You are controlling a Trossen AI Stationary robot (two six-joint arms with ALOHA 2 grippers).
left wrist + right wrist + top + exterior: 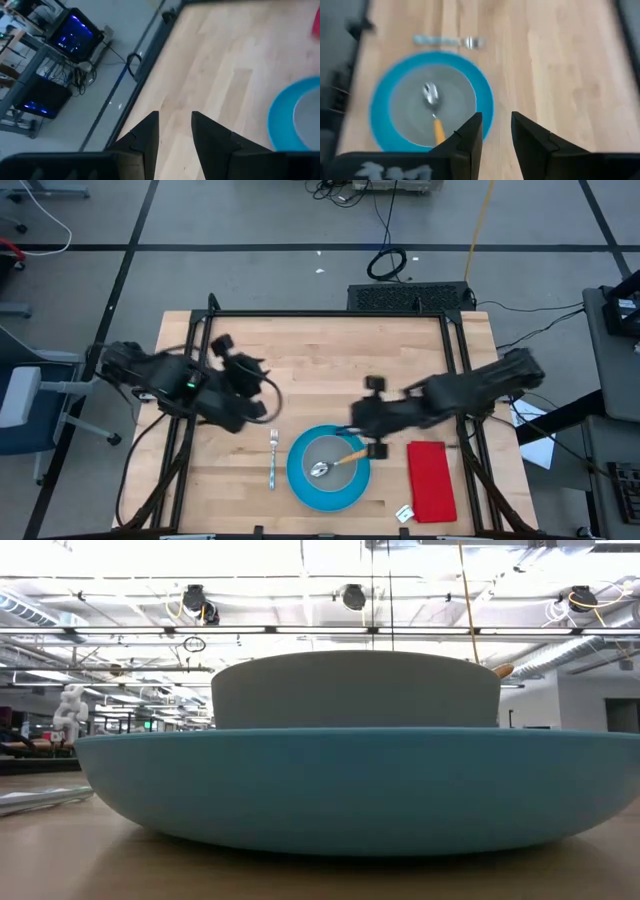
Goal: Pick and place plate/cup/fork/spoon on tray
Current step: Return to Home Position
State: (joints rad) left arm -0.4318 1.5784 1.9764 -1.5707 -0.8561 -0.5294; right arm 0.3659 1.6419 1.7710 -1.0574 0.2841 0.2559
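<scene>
The blue plate (300,485) lies on the table near its near edge and fills the low view (340,790). The pale-grey cup (335,447) stands on the plate, as the low view (355,690) also shows. The spoon (335,463) lies in the cup, its orange handle (439,131) over the rim. The fork (273,456) lies flat on the table left of the plate. My right gripper (496,125) is open and empty, just beyond the plate's far right rim. My left gripper (175,122) is open and empty over the table's left half, far from the plate.
A red rectangular cloth (432,480) lies right of the plate, with a small white tag (404,514) at its near corner. A dark frame (330,313) runs along the table's far and side edges. Bare wood lies at the far middle of the table.
</scene>
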